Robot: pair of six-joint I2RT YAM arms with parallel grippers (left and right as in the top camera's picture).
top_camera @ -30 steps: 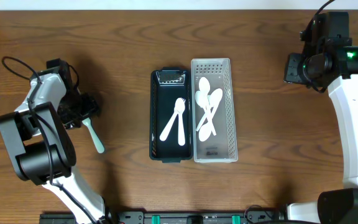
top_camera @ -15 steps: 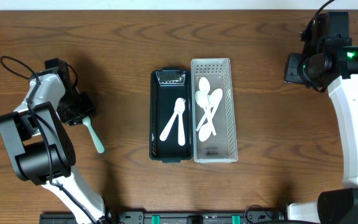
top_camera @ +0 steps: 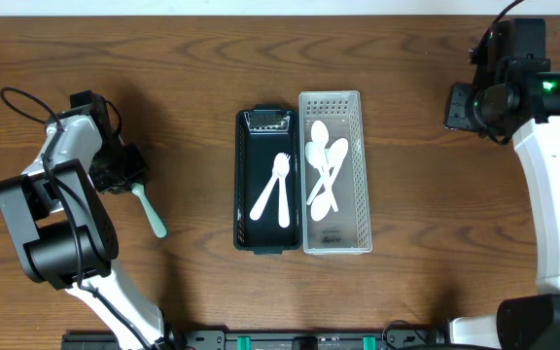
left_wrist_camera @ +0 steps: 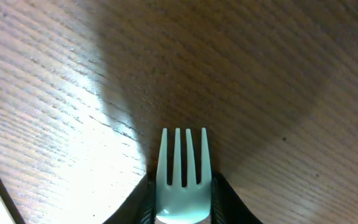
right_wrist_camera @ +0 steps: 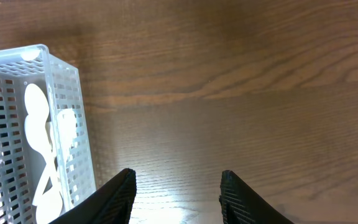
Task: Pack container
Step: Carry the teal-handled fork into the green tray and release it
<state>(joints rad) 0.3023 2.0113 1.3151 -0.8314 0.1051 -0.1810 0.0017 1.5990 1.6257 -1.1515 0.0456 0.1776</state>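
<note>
The left gripper (left_wrist_camera: 184,202) is clenched on a green fork (left_wrist_camera: 183,155), pinching it at the neck, with the tines jutting past the fingertips in the wrist view and the handle trailing toward the front edge in the overhead one. It sits at the far left of the table (top_camera: 192,58), well apart from the black container (top_camera: 243,185) at the centre, which already holds white cutlery (top_camera: 276,190); a white basket (top_camera: 363,175) of spoons (top_camera: 325,170) touches its right side. The step in hand appears to be carrying the fork over. Doing it well probably means lifting clear of the wood, turning the fork parallel to the container's long axis, and letting go low over it. The right gripper (right_wrist_camera: 177,180) hangs released, its jaws apart with nothing between them, right of the basket.
</note>
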